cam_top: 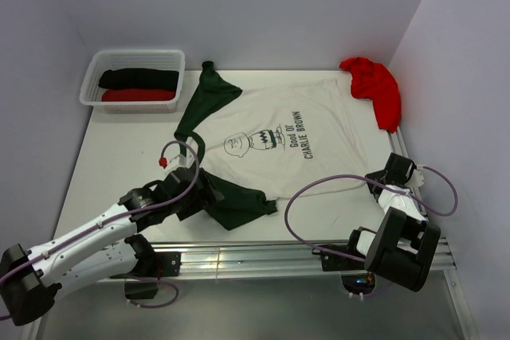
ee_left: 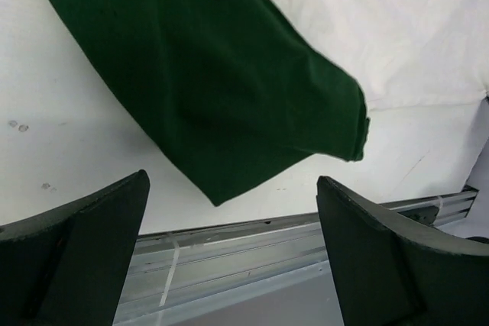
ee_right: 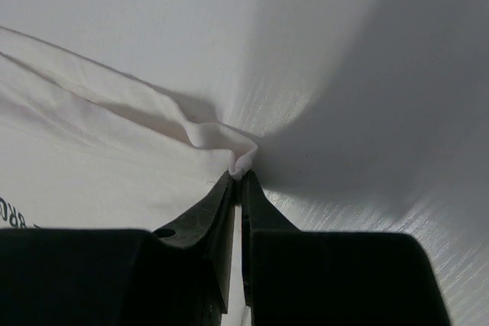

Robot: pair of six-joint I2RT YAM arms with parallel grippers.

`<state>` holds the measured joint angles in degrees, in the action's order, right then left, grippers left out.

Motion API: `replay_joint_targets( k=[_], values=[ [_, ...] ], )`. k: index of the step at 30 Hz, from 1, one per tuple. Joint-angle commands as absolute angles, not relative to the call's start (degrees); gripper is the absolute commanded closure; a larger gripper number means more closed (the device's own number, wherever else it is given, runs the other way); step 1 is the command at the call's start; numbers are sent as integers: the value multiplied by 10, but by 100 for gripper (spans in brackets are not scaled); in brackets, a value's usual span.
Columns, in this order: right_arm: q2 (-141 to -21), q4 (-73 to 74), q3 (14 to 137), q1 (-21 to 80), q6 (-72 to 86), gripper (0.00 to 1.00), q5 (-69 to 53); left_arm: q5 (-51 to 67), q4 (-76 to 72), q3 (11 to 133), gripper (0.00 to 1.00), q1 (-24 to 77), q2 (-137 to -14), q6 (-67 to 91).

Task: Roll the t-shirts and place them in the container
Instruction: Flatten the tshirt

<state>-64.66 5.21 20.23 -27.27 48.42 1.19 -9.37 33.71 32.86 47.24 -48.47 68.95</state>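
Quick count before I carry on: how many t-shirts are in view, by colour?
White t-shirt with green sleeves: 1
Red t-shirts: 2
Black t-shirt: 1
Total: 4

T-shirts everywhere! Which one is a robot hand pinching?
The white t-shirt with green sleeves, spread flat. The right hand is shut on its edge. The red t-shirt lies crumpled in the far corner; the rolled ones sit in the basket.

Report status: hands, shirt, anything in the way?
Left hand open at the near green sleeve. Right hand shut on white t-shirt hem corner. It lies flat, unrolled. Red t-shirt, basket at far edge, off it.
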Motion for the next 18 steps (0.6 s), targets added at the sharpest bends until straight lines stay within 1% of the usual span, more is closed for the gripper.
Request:
replay_joint_targets(
  k=[1, 6, 8, 10, 12, 18],
  values=[
    [-651, 48, 202, -274, 483, 100, 21, -119, 329, 317, 3, 504, -489, 736],
    [-653, 48, 203, -270, 479, 100, 21, -146, 303, 300, 2, 565, -518, 783],
    [-652, 49, 202, -270, 479, 100, 21, -161, 290, 288, 3, 584, -542, 809],
    [-651, 50, 203, -269, 478, 100, 21, -174, 274, 282, 6, 606, -560, 824],
    [-650, 50, 201, -270, 477, 100, 21, -188, 259, 278, 11, 621, -583, 842],
    [-645, 47, 198, -269, 475, 100, 17, -221, 217, 280, 22, 628, -624, 864]
  ],
)
